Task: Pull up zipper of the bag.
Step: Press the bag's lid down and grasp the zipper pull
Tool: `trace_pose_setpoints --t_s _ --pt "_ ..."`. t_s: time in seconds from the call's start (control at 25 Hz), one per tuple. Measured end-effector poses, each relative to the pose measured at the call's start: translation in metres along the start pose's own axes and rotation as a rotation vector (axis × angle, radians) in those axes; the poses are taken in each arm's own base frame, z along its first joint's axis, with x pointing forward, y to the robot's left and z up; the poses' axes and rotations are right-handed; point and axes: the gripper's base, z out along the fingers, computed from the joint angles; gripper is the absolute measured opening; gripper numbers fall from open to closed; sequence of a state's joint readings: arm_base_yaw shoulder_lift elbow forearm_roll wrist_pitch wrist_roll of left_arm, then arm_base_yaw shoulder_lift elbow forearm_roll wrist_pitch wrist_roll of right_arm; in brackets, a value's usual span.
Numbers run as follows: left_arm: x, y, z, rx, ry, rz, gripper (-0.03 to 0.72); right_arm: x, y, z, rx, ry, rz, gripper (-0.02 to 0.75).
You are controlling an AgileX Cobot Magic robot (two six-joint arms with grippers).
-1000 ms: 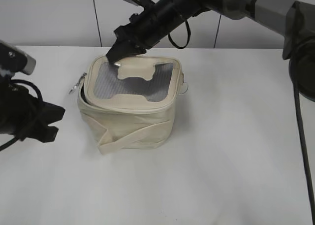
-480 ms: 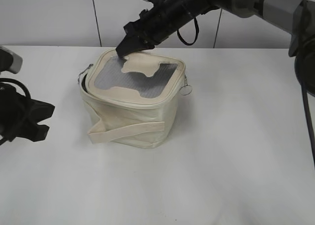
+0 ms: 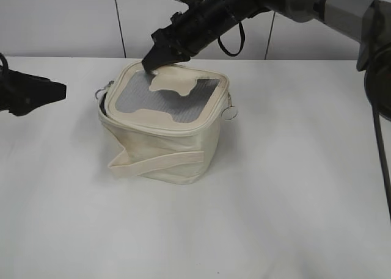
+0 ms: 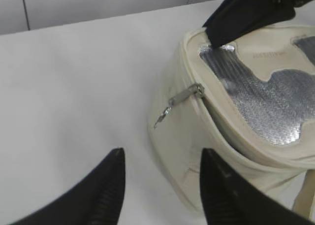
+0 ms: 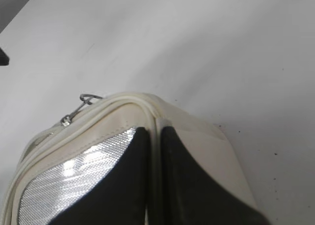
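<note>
Nearest in the left wrist view, the left end effector (image 4: 160, 190) fills the bottom of the frame with its two dark fingers (image 4: 106, 188) spread apart and nothing between them, hovering over the white tabletop (image 4: 74, 87) short of the bag. In the exterior view the same arm enters at the left edge, mid-height, as a dark wedge pointing right toward the bag and well apart from it.

The bag (image 3: 165, 129) stands near the centre of the exterior frame, its mesh top tilted toward the camera and its cream strap (image 3: 156, 163) slanting across the front wall. The zipper (image 4: 194, 92) runs around the top rim; along the left and front of the rim a dark gap shows under the lid. One silver slider with a ring pull hangs at the bag's left corner, and another ring (image 3: 230, 113) hangs at the right corner.

Farther back, the right arm comes down at a slant from the upper right of the frame. The right end effector (image 3: 153, 60) has its fingers pressed together at the bag's far rim, tips against the cream edging; whether they pinch the fabric cannot be told.
</note>
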State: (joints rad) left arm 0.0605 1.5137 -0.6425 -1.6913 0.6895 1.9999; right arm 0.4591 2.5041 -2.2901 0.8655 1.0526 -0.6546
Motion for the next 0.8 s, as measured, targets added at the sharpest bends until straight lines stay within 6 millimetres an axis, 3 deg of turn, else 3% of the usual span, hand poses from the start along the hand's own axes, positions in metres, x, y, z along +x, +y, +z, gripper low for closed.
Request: trace_pose_setpoints --t_s 0.24,0.48,0.8 --pt "-0.011 0.02 0.028 0.1 -0.011 0.265 0.406 0.0 0.001 0.0 -0.002 0.002 -0.003 0.046" --pt "-0.002 0.02 0.05 0.065 0.087 0.505 0.407 0.0 0.001 0.0 -0.003 0.003 -0.003 0.045" --pt "0.011 0.018 0.072 0.084 0.099 0.585 0.407 0.0 0.001 0.0 -0.003 0.004 -0.004 0.045"
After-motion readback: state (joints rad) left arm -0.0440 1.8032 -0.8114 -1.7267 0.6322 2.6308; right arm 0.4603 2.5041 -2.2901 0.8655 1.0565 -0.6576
